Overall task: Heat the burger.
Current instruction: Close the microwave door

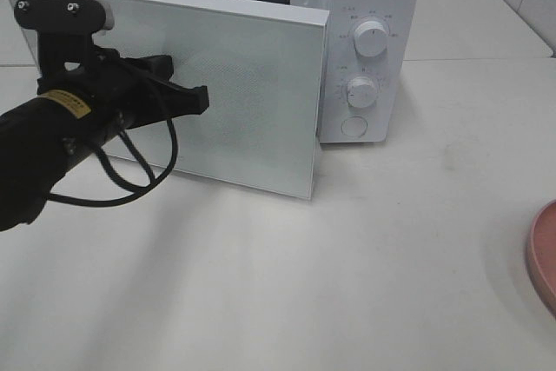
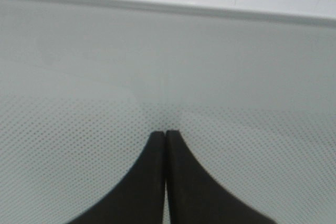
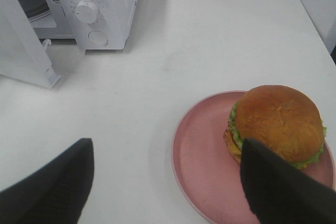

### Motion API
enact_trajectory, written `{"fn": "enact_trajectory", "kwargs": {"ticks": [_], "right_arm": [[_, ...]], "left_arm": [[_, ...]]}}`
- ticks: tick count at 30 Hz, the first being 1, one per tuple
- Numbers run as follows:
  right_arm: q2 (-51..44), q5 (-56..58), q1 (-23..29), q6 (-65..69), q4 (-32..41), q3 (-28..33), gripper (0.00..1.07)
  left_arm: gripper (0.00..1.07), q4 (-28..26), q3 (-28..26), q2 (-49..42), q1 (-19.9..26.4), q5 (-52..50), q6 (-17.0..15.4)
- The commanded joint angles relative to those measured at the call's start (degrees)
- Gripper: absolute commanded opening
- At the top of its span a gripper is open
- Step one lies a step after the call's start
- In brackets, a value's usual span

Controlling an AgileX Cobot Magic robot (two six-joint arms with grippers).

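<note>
1. The microwave (image 1: 369, 49) stands on the desk (image 1: 347, 284), its door (image 1: 243, 93) ajar; the left tool (image 1: 201, 100), pinched shut and empty, touches the door.
2. The burger (image 3: 276, 124) sits on the pink plate (image 3: 202, 156); the right tool (image 3: 167, 179) hangs above, spread wide.

- Counter (image 1: 287, 284): white, matte, faint scuffs near the middle.
- Microwave (image 1: 369, 41): white, stands directly on the counter at far centre; door (image 1: 217, 93) swung open, two dials on its right panel.
- Pink plate (image 1: 543, 254): on the counter at right edge, well apart from the microwave.
</note>
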Motion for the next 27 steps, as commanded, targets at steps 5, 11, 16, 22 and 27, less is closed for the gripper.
{"fn": "enact_trajectory", "kwargs": {"ticks": [5, 11, 16, 22, 27], "right_arm": [[-1.55, 0.11, -0.4, -0.52, 0.11, 0.17, 0.75], [-1.55, 0.11, -0.4, -0.52, 0.11, 0.17, 0.75], [-1.55, 0.11, -0.4, -0.52, 0.11, 0.17, 0.75], [-1.55, 0.11, -0.4, -0.52, 0.11, 0.17, 0.75], [-1.55, 0.11, -0.4, -0.52, 0.11, 0.17, 0.75]], "left_arm": [[0.0, -6.02, -7.68, 3.15, -1.26, 4.01, 4.24], [0.0, -8.25, -15.36, 6.82, -1.26, 7.39, 6.13], [0.0, -10.94, -20.17, 9.22, -1.26, 8.94, 8.88], [0.0, -15.07, -23.89, 11.57, -1.26, 9.68, 12.89], [0.0, -16.96, -26.24, 12.43, -1.2, 10.94, 14.95]]}}
